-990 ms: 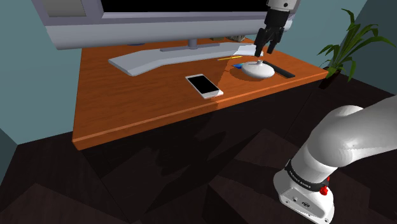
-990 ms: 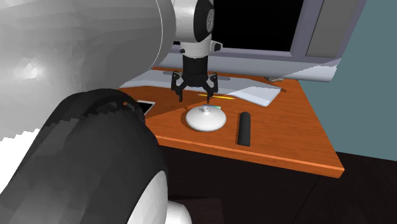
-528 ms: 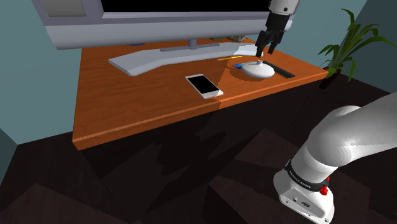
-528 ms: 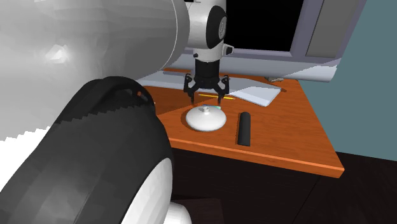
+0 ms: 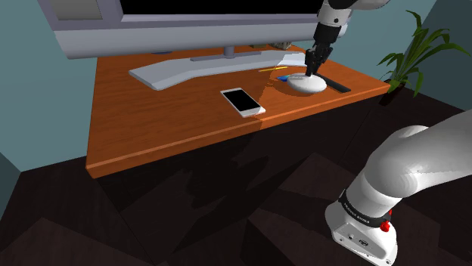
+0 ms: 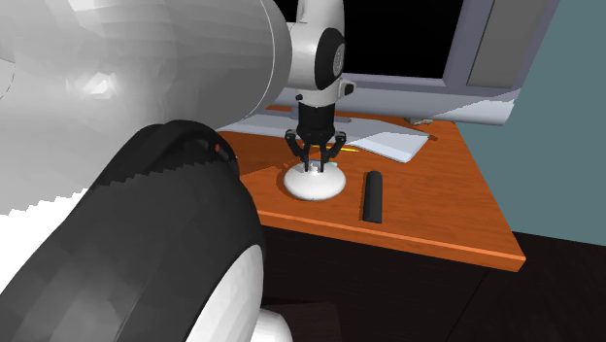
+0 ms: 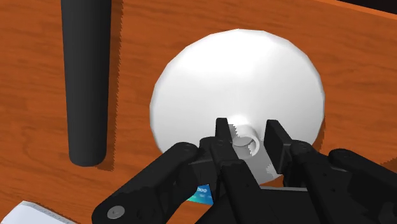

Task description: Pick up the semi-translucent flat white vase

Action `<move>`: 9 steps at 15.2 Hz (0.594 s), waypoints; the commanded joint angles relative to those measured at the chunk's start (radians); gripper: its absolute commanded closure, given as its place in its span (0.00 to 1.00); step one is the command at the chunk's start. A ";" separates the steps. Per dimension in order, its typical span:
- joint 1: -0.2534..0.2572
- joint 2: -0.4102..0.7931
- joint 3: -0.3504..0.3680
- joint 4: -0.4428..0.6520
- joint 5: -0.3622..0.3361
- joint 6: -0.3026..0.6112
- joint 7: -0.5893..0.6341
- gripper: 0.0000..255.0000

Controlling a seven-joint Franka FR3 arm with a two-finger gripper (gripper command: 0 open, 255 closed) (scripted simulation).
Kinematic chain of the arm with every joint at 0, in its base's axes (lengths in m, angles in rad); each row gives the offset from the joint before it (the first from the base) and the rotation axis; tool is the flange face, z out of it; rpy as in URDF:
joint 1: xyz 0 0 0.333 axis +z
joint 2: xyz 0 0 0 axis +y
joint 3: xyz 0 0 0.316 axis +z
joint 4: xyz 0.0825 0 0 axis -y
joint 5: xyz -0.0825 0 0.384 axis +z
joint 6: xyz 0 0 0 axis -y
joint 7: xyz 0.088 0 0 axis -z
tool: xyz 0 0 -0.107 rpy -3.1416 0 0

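Observation:
The flat white vase (image 5: 306,85) (image 6: 313,185) (image 7: 242,83) sits on the orange wooden desk (image 5: 151,128) near its far right corner in the shoulder view. Its short neck points up. My black gripper (image 5: 311,72) (image 6: 316,170) (image 7: 247,141) has come straight down onto it. In the wrist view the two fingers clasp the small round neck from both sides. The vase's body still rests on the desk.
A black remote (image 5: 337,84) (image 6: 372,196) (image 7: 86,83) lies close beside the vase. A blue item (image 5: 282,77), a yellow pencil (image 5: 272,69), a phone (image 5: 242,101) and a monitor with a wide white stand share the desk. A plant (image 5: 412,57) stands beyond the desk's right edge.
The gripper has dropped from above the vase down onto its neck, and its fingers have drawn in from wide apart to clasp the neck. The vase has not moved.

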 commanded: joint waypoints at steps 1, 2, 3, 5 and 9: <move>0.000 0.000 0.000 -0.002 0.000 0.000 0.000 1.00; 0.000 0.000 0.000 -0.002 0.000 0.000 0.000 1.00; 0.000 0.000 0.001 -0.002 0.000 0.000 0.001 1.00; 0.000 0.000 0.000 -0.002 0.000 0.000 0.000 1.00; 0.001 0.000 0.003 0.026 0.002 -0.028 0.000 1.00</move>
